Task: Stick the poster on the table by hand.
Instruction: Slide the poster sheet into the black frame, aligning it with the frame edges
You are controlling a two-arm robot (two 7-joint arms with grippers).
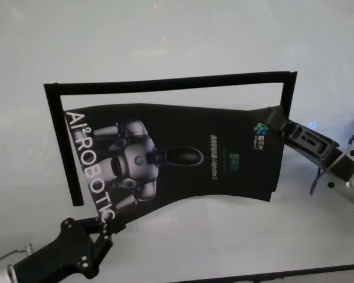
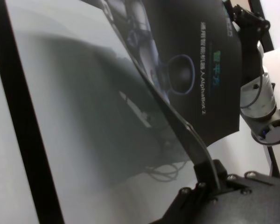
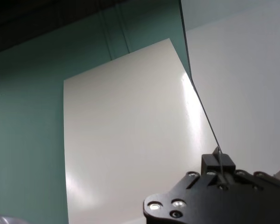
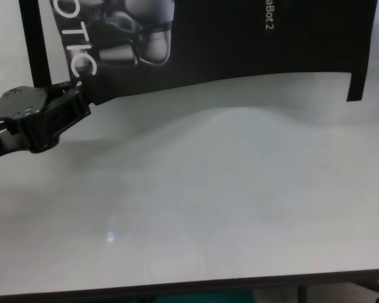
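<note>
While the poster (image 1: 183,153) hangs bowed above the tabletop (image 1: 177,247), left tool (image 1: 100,227) pinching its near-left corner and right tool (image 1: 281,125) pinching its far-right corner, you should lower both evenly, keeping it taut inside the black frame strips (image 1: 165,84).

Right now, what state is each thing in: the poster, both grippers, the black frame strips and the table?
poster: lifted off the table, sagging and curved, held at two opposite corners.
left gripper: shut on the poster's near corner.
right gripper: shut on the poster's far corner.
frame strips: lying flat on the table, along three sides.
table: poster not yet stuck down.
</note>
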